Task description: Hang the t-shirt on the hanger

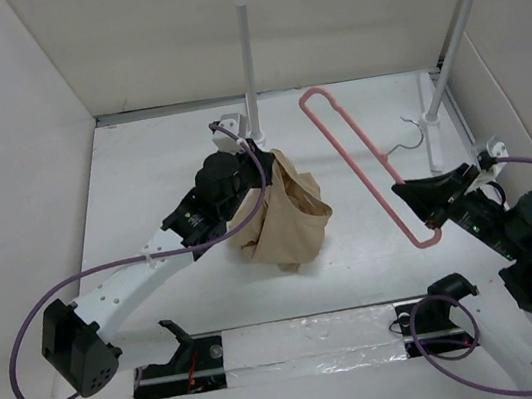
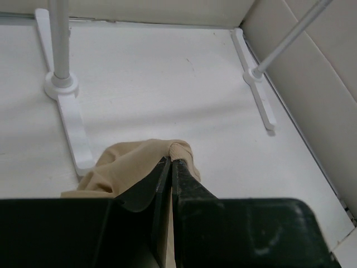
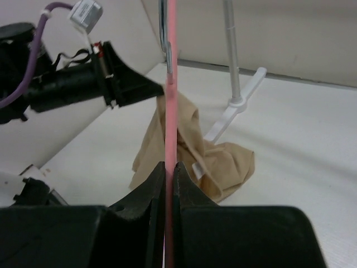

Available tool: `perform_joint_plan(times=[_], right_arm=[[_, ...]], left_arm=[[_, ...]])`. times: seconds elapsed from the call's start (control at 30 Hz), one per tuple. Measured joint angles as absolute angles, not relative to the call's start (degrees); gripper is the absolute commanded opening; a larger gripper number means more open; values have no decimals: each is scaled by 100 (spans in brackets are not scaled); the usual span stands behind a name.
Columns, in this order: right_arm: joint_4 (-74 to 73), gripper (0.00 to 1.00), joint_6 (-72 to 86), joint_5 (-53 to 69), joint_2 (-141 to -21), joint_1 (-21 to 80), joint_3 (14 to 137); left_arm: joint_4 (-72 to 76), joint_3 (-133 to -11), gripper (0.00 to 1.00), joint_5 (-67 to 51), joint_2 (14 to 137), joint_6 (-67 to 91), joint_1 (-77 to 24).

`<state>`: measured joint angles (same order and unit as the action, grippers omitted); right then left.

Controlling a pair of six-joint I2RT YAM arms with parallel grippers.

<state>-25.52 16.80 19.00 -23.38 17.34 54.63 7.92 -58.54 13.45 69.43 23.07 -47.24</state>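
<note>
Top external: I hold the tan t-shirt (image 1: 284, 219) pinched at 1 bunched edge in the left gripper (image 1: 262, 149), raised so it drapes, lower folds on the table (image 1: 380, 278). The right gripper (image 1: 416, 208) clamps the pink hanger (image 1: 355, 173) near its corner, angled toward the cloth for threading.

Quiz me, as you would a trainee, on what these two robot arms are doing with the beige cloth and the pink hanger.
1. True or false: the small tan soft cloth t-shirt already hangs on the thin salmon-pink triangular hanger.
2. What is the right gripper shut on? A) the hanger B) the t-shirt C) nothing
3. Fill in: the top of the t-shirt is pinched by the ___ gripper.

Key:
1. False. The two are apart.
2. A.
3. Left: the left gripper is shut on a fold of the cloth.
</note>
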Motion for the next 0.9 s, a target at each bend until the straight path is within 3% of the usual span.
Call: perform_joint_plan(times=[0.47,0.9], right_arm=[[-4274,0,1778,2987,-1723,1734,5037],[-3557,0,1778,3085,-2477,1734,4560]], left_arm=[[1096,-6396,0,1052,7277,2300,-4488],[969,-6379,0,816,6886,2303,-4545]])
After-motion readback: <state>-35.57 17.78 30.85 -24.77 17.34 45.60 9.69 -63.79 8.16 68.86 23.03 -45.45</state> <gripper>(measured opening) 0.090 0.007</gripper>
